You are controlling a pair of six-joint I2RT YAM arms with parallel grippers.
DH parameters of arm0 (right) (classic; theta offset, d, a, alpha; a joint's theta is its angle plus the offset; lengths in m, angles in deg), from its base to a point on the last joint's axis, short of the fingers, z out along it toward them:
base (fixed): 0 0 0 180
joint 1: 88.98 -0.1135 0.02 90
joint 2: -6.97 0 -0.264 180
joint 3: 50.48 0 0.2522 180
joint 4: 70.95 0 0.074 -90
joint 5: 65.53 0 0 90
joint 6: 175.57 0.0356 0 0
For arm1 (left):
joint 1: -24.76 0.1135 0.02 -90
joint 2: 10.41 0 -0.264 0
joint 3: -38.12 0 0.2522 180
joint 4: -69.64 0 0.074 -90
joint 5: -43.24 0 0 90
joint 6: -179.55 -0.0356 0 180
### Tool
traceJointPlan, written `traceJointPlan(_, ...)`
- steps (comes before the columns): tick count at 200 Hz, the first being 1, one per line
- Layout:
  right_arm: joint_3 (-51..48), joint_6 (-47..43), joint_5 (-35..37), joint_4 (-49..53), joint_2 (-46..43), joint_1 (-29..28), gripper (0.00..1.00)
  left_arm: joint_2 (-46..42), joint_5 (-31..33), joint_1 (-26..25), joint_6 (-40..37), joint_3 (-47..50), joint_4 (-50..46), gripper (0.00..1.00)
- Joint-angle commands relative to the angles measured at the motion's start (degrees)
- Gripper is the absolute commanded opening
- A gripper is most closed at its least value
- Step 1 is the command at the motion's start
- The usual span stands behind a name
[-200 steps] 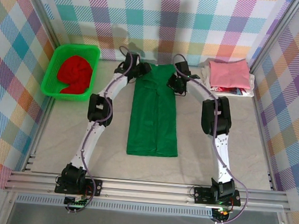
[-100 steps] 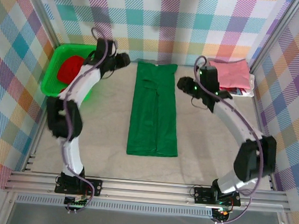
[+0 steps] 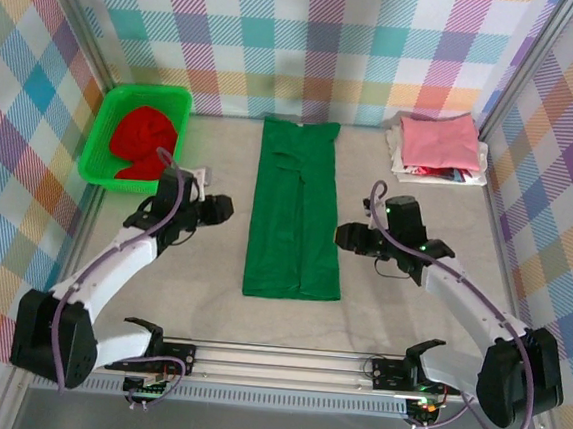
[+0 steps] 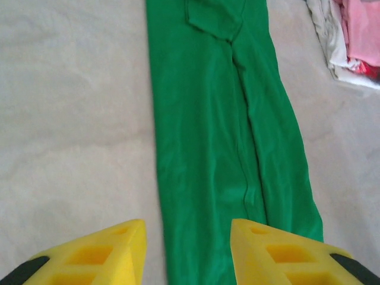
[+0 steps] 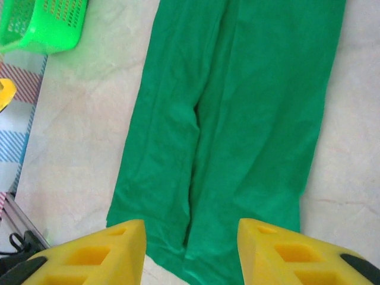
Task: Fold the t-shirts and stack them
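The dark green t-shirt [image 3: 297, 210] lies flat as a long narrow strip down the middle of the table, collar at the far end. My left gripper [image 3: 225, 207] hovers just left of its middle, open and holding nothing. In the left wrist view the green shirt [image 4: 225, 130] runs away beyond the left gripper [image 4: 188, 237]. My right gripper [image 3: 343, 237] hangs at the shirt's right edge, also open. Under the right gripper [image 5: 191, 237] the green cloth [image 5: 237, 119] shows its near hem. A red t-shirt [image 3: 142, 140] is bunched in the basket. A pink t-shirt [image 3: 438, 143] tops a folded stack.
The bright green basket [image 3: 104, 118] stands at the far left and appears as the basket [image 5: 41, 24] in the right wrist view. The folded stack [image 4: 362, 29] sits at the far right corner. Checked walls close three sides; a metal rail [image 3: 284, 357] runs along the near edge.
Both arms have pulled back from the shirt's collar end, swung outward, and risen beside its middle. The right jaws have widened. The green shirt has not moved.
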Motion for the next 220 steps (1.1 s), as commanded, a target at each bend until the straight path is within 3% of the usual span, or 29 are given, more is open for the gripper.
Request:
traceJointPlan(1,-4.4,1.0,-2.1,-1.4,-1.8,-0.5,0.45,-3.9,-4.7,0.1,1.0,4.0,-0.4,0.43)
traceJointPlan(51,-8.3,3.1,-1.2,-0.6,0.5,-2.3,0.51,-8.6,-8.2,0.1,7.0,11.6,-0.9,0.56)
traceJointPlan(129,-12.5,9.1,-2.4,-6.0,4.8,-2.3,0.5,-7.6,-9.9,-6.7,12.9,16.9,-0.8,0.55)
traceJointPlan(170,-13.7,10.0,-2.3,-9.1,6.4,-2.3,0.5,-3.5,-8.1,-12.6,15.0,16.3,0.8,0.54)
traceJointPlan(220,-12.8,10.2,-2.2,-10.0,8.2,-2.3,0.5,-0.2,-6.2,-16.1,16.6,16.0,0.6,0.52)
